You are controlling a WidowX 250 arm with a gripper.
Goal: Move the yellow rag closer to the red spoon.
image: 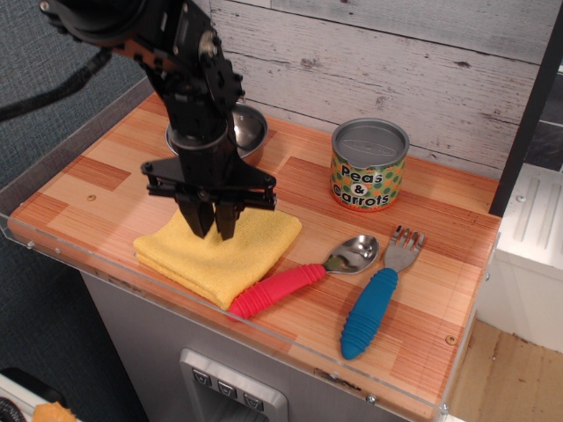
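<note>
1. From my remote station I saw a wooden-patterned counter [440,290] with a clear raised rim, set against a whitewashed plank wall [396,53].
2. The black robot arm came in from the upper left, and its gripper [214,227] pointed straight down over the yellow rag [220,251].
3. The two dark fingers [195,215] stood slightly apart, with a narrow slit of yellow visible between them; they held nothing. Whether the tips just touched the cloth or hung right above it, I could not tell.
4. The yellow rag lay flat near the front left of the counter, folded into a thick square (its layers showed along the front edge).
5. The rag's right front corner reached the handle end of the red spoon [303,274], and the two looked to be touching or very nearly so.
6. The red spoon lay at an angle near the front rim, its ribbed red handle pointing toward the lower left and its shiny metal bowl toward the upper right.
7. Just to the right of the spoon lay a fork [376,299] with a ribbed blue handle, its tines close beside the spoon's bowl.
8. Behind the cutlery stood an upright can [369,164] labelled "Peas & Carrots", well apart from the rag.
9. A steel pot [246,130] sat behind the arm near the wall, mostly hidden by the arm.
</note>
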